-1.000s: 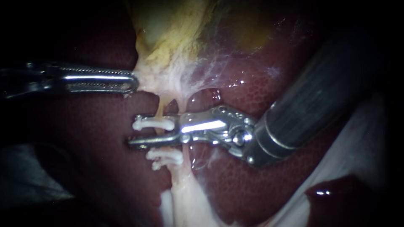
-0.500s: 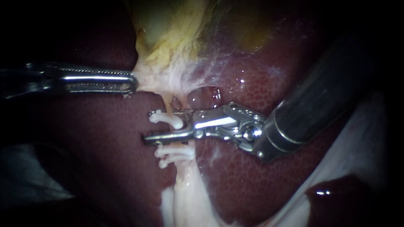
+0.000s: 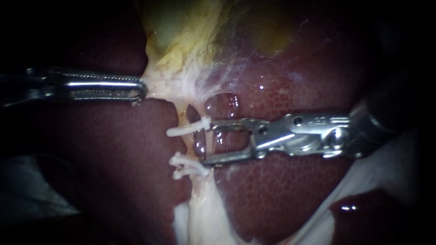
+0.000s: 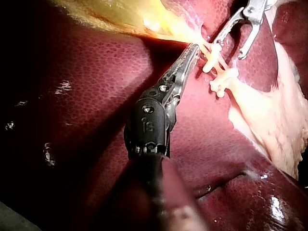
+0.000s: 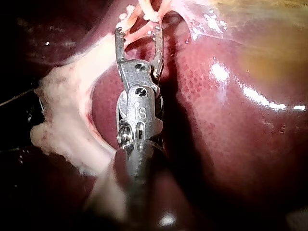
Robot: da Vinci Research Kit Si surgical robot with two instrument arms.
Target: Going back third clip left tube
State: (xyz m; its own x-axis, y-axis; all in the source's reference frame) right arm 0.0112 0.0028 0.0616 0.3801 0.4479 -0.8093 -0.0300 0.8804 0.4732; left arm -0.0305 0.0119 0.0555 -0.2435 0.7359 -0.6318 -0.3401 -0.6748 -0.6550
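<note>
Right instrument holds its jaws apart and grips nothing, the tips just right of the clipped tube over the liver. One white clip crosses the tube by the upper jaw tip, with seemingly two more clips just below. Left instrument is clamped on pale tissue under the gallbladder.

Centre lit, edges in shadow; glare on wet liver and left instrument.
</note>
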